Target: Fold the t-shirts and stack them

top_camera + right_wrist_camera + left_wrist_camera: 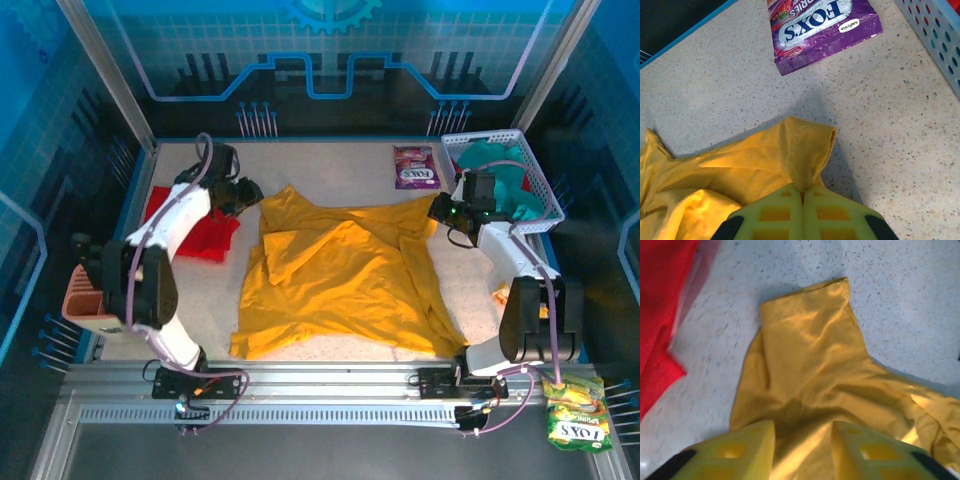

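Mustard t-shirt [340, 275] lies rumpled at the middle of the table [330, 165]. Right gripper [802, 196] has its fingers pressed together, pinching a fold at the shirt's far right edge. Left gripper [802, 452] has its fingers spread above the far left sleeve. Red t-shirt [215, 240] lies just left of the mustard one.

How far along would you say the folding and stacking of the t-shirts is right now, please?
Done: nothing is stacked; the red shirt lies by itself on the left. In hand: the yellow shirt lies rumpled mid-table, the right gripper shut on one corner, the left gripper open over the opposite corner. Left: finishing that fold, the teal shirts in the basket, and stacking.
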